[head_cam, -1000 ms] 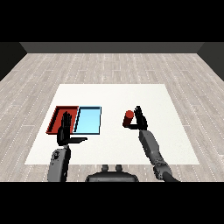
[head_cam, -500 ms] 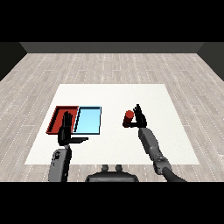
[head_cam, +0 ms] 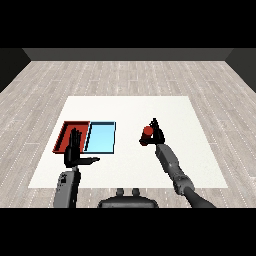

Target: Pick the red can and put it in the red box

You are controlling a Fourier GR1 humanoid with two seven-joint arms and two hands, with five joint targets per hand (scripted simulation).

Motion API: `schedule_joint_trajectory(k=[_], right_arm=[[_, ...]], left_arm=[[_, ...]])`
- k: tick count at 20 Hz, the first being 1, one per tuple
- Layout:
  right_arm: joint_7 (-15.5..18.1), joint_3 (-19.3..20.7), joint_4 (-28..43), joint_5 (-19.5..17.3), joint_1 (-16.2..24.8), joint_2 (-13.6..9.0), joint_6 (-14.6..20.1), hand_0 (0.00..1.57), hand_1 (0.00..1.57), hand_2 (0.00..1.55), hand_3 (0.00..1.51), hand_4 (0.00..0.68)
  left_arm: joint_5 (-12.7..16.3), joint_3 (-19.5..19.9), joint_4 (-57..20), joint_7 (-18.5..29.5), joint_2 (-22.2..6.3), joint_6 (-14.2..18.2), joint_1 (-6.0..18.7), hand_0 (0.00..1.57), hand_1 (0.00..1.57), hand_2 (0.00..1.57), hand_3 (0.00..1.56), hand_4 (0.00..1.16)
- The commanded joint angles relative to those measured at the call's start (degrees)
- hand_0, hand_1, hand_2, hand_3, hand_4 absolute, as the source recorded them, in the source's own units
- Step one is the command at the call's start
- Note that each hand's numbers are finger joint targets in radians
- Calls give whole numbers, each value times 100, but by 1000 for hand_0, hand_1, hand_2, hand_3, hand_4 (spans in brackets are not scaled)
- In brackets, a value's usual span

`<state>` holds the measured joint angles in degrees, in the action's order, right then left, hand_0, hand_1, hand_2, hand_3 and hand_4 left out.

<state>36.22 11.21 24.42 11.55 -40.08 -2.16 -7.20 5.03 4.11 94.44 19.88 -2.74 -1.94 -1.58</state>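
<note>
Nearest me, the left hand (head_cam: 75, 152) stands with straight, spread fingers and the thumb stuck out sideways, holding nothing; it has not stirred over the last second. Just beyond its fingertips lies the red tray (head_cam: 64, 135), a shallow, flat-bottomed rectangle with a dark rim, and touching that on the side the hand's thumb points to is the light blue tray (head_cam: 101, 138), same shape. Across the smooth white tabletop (head_cam: 200, 160), the right hand (head_cam: 157, 133) has its fingers curled round the red can (head_cam: 147, 133), a small glossy cylinder; the forearm has shifted a little, so I judge the grasp is still closing and the carry toward the red tray has not started.
</note>
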Motion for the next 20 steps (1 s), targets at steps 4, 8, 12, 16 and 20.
schedule_joint_trajectory(k=[4,8,12,16,20], right_arm=[[24,132,-433,54,-236,-159,-132,0,0,0,0,0],[-17,73,-348,6,-236,-115,-93,0,0,0,0,0],[14,80,-500,-45,-474,68,186,0,0,0,0,0],[44,52,-569,-82,-417,-58,-49,0,0,0,0,0],[-196,199,-670,30,-592,-99,140,0,0,0,0,0]], left_arm=[[29,113,-371,142,-6,1,264,0,0,0,0,0],[-33,134,-207,142,-91,-1,118,0,0,0,0,0],[-136,-31,-289,68,99,153,226,0,0,0,0,0],[52,84,0,-112,-23,44,176,0,0,0,0,0],[176,118,269,-218,-111,-117,-201,0,0,0,0,0]])
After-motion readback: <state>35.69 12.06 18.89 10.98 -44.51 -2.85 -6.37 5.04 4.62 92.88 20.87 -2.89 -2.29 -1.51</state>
